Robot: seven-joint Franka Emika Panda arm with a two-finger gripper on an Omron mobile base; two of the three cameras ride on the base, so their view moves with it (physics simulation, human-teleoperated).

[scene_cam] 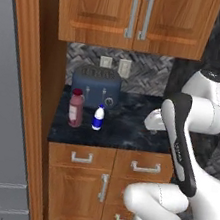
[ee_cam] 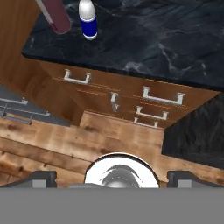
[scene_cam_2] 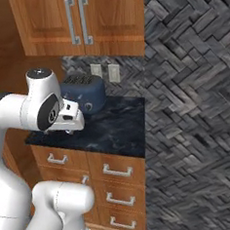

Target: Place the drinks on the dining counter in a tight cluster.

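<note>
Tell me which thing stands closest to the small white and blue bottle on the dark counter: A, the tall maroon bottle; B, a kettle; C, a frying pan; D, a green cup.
A: the maroon bottle stands just left of the white and blue bottle, both in front of the blue toaster on the counter.
</note>
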